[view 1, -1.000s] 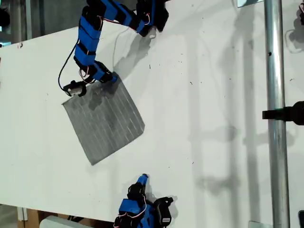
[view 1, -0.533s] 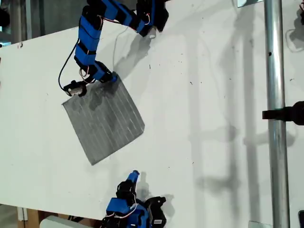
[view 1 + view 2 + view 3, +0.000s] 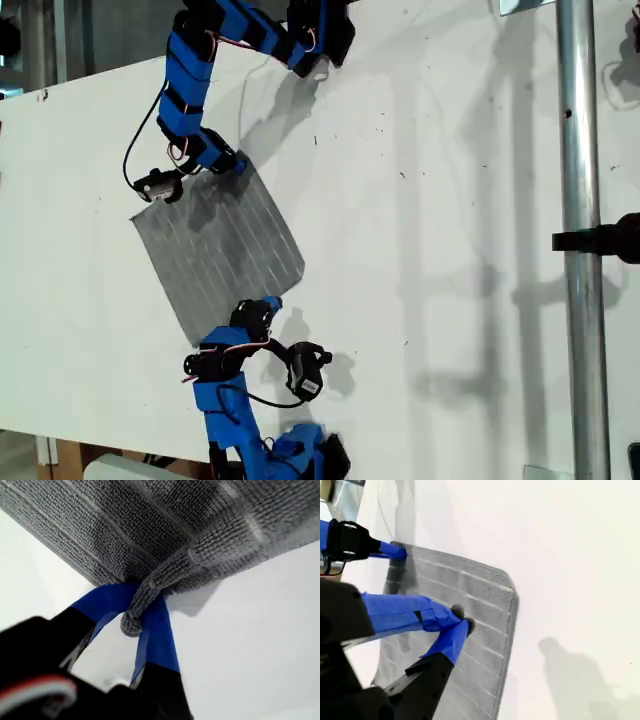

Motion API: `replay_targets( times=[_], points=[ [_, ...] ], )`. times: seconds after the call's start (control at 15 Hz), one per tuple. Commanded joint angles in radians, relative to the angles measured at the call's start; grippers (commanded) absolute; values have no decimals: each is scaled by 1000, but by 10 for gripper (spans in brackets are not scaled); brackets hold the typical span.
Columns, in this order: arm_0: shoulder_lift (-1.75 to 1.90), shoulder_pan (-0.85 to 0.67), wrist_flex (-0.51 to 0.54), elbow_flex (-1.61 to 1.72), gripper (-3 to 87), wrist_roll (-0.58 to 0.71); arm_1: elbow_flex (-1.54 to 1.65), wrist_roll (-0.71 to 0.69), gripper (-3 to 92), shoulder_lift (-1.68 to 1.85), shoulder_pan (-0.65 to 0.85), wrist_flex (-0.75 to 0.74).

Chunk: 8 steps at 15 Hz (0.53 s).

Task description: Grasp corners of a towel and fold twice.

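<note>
Exterior view: arm (image 3: 185,85) bent (corner-pinching)

Towel (image 3: 218,250) flat on table (image 3: 430,220)

surface: white table (image 3: 450,200) | on it: grey striped towel (image 3: 225,255), flat

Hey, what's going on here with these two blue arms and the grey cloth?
Two arms are working on a grey towel lying flat on the white table. My first hand is clamped on one corner, at the towel's upper end in the exterior view. My second hand is over the towel near its opposite end, with nothing visibly gripped. No fold is made yet.
</note>
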Motion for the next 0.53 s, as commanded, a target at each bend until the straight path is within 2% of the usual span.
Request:
replay_targets(
  times=[0.0, 0.07, 0.13, 0.27, 0.47],
  points=[
    [-193, 2, 107, -371, 11, 100, 6, -15, -2, 6, 9, -26],
    [-239, -9, 140, -446, 139, 138, 6, -15, -2, 6, 9, -26],
    [-233, -25, 124, -433, 245, 193, 6, -17, -2, 6, 9, -26],
    [-238, -55, 127, -431, 374, 255, 8, -17, -2, 8, 9, -28],
    [-296, -107, 144, -402, 392, 282, 12, -17, -2, 11, 9, -29]
  ],
)
